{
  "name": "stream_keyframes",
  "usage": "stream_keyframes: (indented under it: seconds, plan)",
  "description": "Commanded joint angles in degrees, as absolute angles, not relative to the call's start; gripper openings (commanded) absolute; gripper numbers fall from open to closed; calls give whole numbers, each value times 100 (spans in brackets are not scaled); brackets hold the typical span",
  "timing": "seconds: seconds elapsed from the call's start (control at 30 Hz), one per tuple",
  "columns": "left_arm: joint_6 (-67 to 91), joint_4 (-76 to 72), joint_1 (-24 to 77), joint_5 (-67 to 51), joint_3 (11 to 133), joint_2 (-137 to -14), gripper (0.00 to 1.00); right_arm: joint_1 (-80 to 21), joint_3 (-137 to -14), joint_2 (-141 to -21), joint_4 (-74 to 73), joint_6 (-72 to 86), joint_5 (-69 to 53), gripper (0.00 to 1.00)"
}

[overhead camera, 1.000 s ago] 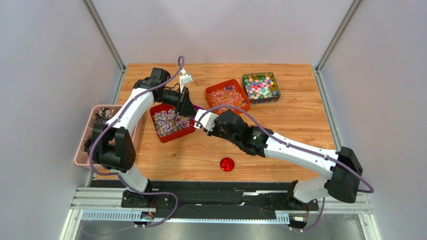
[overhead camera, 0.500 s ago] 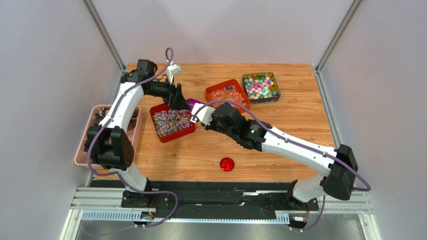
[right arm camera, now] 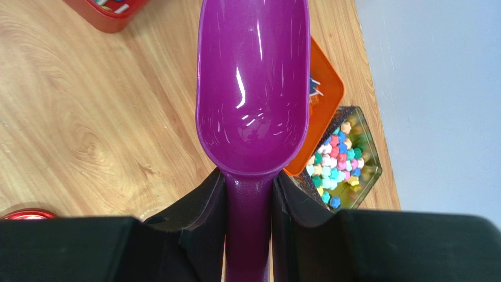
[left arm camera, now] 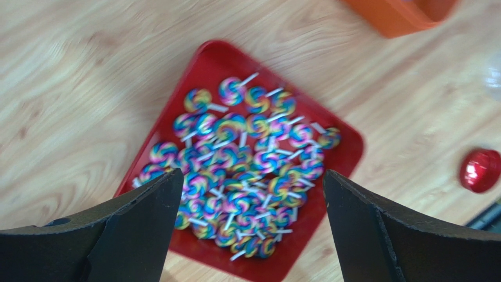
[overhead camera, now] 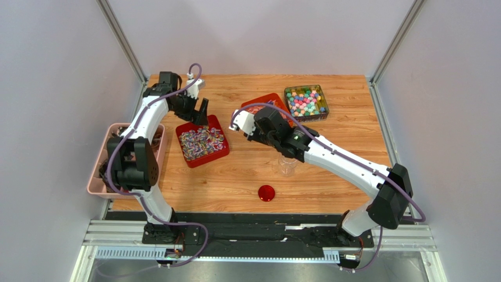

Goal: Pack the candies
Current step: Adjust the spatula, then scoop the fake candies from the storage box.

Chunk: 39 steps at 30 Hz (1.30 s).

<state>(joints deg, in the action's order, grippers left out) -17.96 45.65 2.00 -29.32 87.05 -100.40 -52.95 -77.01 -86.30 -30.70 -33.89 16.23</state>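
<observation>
Candies (left arm camera: 247, 170): small swirl lollipops on thin sticks, heaped in the red tray (left arm camera: 220, 59), directly below the gap between the left fingers.
Other sweets: wrapped pieces in the orange tray (right arm camera: 329, 106) and coloured bits in the clear box (overhead camera: 306, 119), both just past the right fingertips, off to one side.
Left gripper (left arm camera: 251, 188): fingers spread wide with nothing between them, hovering above the heap.
Right gripper (right arm camera: 248, 200): fingers clamped on the handle of the purple scoop (right arm camera: 253, 88); its bowl juts ahead of the fingertips and is empty.
Handling: probably very light, hard and loose; the pieces likely slide over each other, and crossed sticks may drag neighbours along.
Where to take hold: a single piece looks too small for a sure pinch, so a small cluster at the heap's middle, or a scoop pushed in from the tray's edge, seems safer.
Likely target: the clear cup (overhead camera: 286, 166) under the right forearm, with the red lid (overhead camera: 266, 192) near it.
</observation>
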Motion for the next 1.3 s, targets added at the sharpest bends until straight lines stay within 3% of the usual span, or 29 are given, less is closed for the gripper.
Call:
stream_keyframes:
  seconds: [0.0, 0.13, 0.67, 0.83, 1.27]
  plan:
    - [-1477, 4491, 53, -2049, 8868, -10248, 94, -5071, -7910, -8622, -3120, -3489, 1529, 0]
    - [-1345, 4491, 35, -1732, 8711, -10283, 89, -5019, -7901, -8640, -3120, -3524, 1512, 0]
    - [-1740, 3868, -211, -1090, 8323, -10169, 82, -5054, -7787, -8604, -3146, -3454, 1380, 0]
    - [-2389, 3946, -202, -1406, 8885, -10529, 75, -5071, -7770, -8604, -3173, -3445, 1415, 0]
    - [-4393, 4930, -202, -2241, 10220, -11539, 74, -5080, -7717, -8710, -3164, -3454, 1485, 0]
